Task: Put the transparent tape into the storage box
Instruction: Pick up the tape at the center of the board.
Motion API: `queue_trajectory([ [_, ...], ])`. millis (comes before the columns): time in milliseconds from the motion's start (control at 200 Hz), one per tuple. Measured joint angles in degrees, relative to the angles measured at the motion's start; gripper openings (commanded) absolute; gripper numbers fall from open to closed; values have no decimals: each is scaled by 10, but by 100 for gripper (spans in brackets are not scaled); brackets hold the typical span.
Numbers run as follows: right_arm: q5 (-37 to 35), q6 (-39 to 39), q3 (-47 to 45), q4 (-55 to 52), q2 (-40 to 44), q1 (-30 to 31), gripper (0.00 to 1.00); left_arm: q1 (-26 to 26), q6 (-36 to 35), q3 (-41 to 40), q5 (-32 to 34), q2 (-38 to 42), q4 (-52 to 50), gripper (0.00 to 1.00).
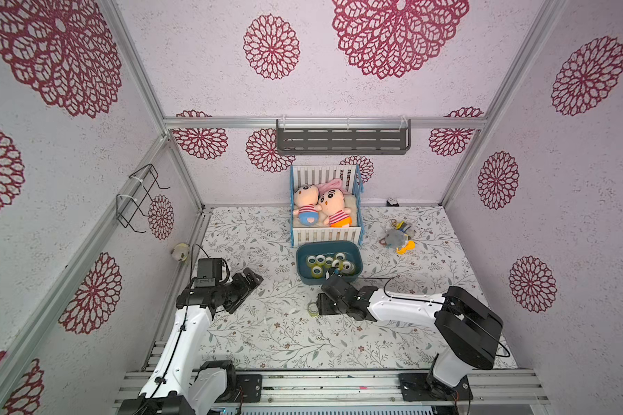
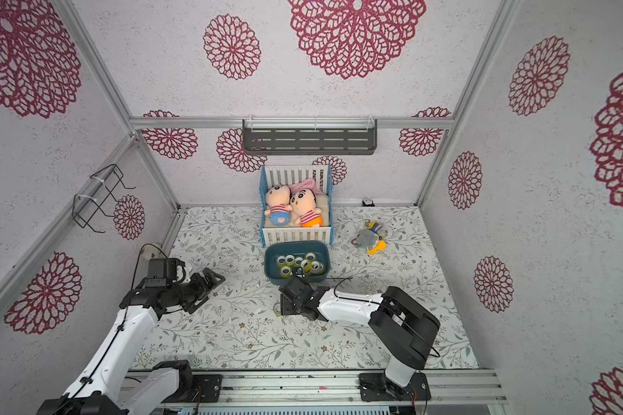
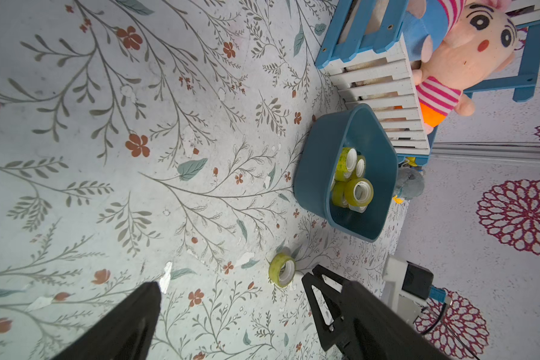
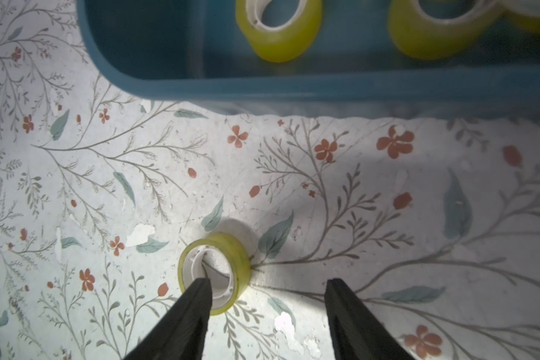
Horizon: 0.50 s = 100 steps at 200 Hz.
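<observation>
The left gripper [image 3: 231,290] hangs over bare table [image 1: 267,341] with its fingers spread wide and nothing between them, so it looks idle for this job. Further right, one roll of transparent tape [image 1: 313,308] sits on the table outside the box, near its front wall but apart from it. The right gripper [image 4: 268,290] is down at this roll with its fingers parted. In the right wrist view one finger tip shows over the white core and the other stands clear beyond the roll's outer side, so the roll's wall lies between them, not yet pinched. Just beyond, the storage box [image 1: 330,248] already holds several stored rolls [image 1: 330,264]. No other loose roll shows on the table, so this looks like the last one. What is left, by my reading: close on it, lift it over the near rim, and let go
</observation>
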<state>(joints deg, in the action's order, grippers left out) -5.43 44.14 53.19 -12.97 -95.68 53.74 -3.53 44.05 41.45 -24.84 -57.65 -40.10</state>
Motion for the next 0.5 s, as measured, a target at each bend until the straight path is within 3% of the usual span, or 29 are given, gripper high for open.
queue_trajectory([
  [215,13,-7,3,9,-5,1,65,0,1,-2,-1,0,3,97],
  [500,-12,-23,62,-47,-72,14,64,0,3,-2,-6,-9,5,97],
])
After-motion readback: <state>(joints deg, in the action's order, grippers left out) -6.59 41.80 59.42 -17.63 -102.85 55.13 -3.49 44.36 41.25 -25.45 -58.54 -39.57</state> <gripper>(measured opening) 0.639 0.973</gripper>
